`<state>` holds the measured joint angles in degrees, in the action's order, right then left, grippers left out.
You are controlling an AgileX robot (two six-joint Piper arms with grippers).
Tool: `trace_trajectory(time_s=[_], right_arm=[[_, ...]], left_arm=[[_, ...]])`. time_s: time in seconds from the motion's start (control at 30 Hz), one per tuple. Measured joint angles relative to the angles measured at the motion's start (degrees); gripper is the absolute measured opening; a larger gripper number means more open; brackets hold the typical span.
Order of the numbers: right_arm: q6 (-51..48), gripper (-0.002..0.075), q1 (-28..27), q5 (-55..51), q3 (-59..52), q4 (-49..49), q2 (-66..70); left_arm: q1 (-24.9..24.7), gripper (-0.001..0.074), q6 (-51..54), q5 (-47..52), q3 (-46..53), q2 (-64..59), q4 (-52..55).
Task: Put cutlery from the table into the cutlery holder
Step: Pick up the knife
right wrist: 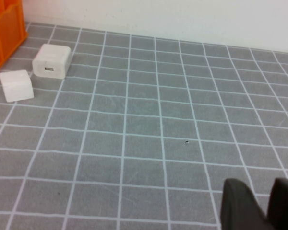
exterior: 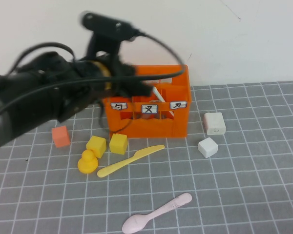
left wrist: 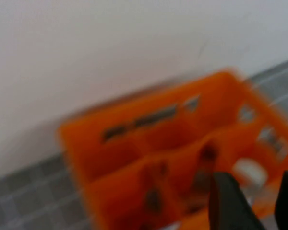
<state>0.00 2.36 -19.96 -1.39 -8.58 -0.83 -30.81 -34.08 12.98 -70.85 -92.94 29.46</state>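
Overhead, the left gripper [exterior: 136, 87], fingers parted and empty, hangs above the crate's [exterior: 151, 124] rim; the right gripper [right wrist: 259, 203], fingers near-closed and empty, sits over open table [right wrist: 158, 120].

Raised overview; two low wrist views.

The cutlery holder [exterior: 149, 105] is bright orange with white labels bearing black marks. The table [exterior: 244, 185] is grey, gridded with thin white lines. On it lie a yellow knife [exterior: 129, 160] and a pale pink spoon [exterior: 156, 213]. Both grippers, left gripper [left wrist: 254, 201] and right gripper [right wrist: 259, 206], are black.
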Motion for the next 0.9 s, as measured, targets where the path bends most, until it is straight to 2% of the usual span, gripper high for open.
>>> trace_trajectory(time_s=[0.07,0.23,0.43,0.57,0.67,0.77,0.9], right_arm=[[0.0,0.0145,0.0,0.0,0.0,0.0,0.0],[0.0,0.0145,0.0,0.0,0.0,0.0,0.0],[0.0,0.0145,0.0,0.0,0.0,0.0,0.0],[0.0,0.0145,0.0,0.0,0.0,0.0,0.0],[0.0,0.0145,0.0,0.0,0.0,0.0,0.0],[0.0,0.0145,0.0,0.0,0.0,0.0,0.0],[0.0,0.0145,0.0,0.0,0.0,0.0,0.0]], left_arm=[[0.0,0.0158,1.12,9.79,0.0,1.42,0.5],[0.0,0.0132,10.38,25.15,0.0,0.7,-4.02],[0.0,0.0126,33.56,34.03,0.0,-2.78,-21.99],[-0.03,0.0125,50.49,44.24,0.0,-6.29,-35.4],[-0.27,0.0125,59.51,51.19,0.0,-8.83,-40.12],[-0.38,0.0125,63.8,54.02,0.0,-10.03,-40.5],[0.15,0.0125,64.99,51.28,0.0,-10.14,-38.26]])
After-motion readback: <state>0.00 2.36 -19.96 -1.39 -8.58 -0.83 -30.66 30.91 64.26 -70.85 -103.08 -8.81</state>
